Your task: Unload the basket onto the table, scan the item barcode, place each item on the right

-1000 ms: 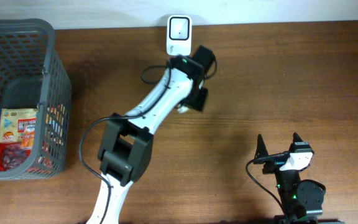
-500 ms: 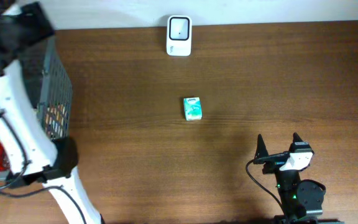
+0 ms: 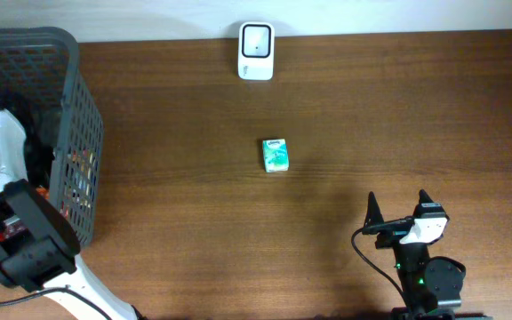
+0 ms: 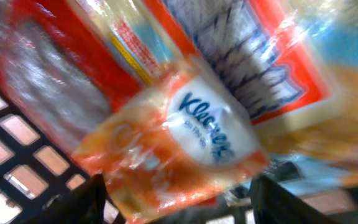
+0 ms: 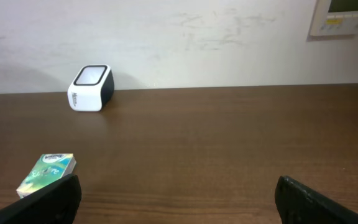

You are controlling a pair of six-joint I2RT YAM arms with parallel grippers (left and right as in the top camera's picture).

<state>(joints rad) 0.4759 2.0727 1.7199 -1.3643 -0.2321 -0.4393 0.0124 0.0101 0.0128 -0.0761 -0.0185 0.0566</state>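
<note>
An orange Kleenex tissue pack (image 4: 191, 140) fills the blurred left wrist view, lying on red and blue snack bags inside the basket. My left gripper (image 4: 185, 194) is open, one finger on each side of the pack's lower edge; whether they touch it I cannot tell. From overhead, the left arm (image 3: 3, 142) reaches down into the grey basket (image 3: 80, 107) and its gripper is partly in view. A small green pack (image 3: 276, 155) (image 5: 47, 173) lies on the table in front of the white scanner (image 3: 256, 52) (image 5: 92, 88). My right gripper (image 3: 400, 206) (image 5: 179, 202) rests open and empty at the front right.
The basket stands at the table's left edge and holds several packaged goods (image 3: 76, 173). A pale wall (image 5: 229, 37) runs behind the scanner, with a wall panel (image 5: 344, 15) at the upper right. Brown tabletop (image 3: 398, 116) lies between the green pack and the right gripper.
The left arm swung from the scanner over to the basket and dropped into it, leaving the green pack on the table. Its jaws have widened a little. The right arm has not moved.
</note>
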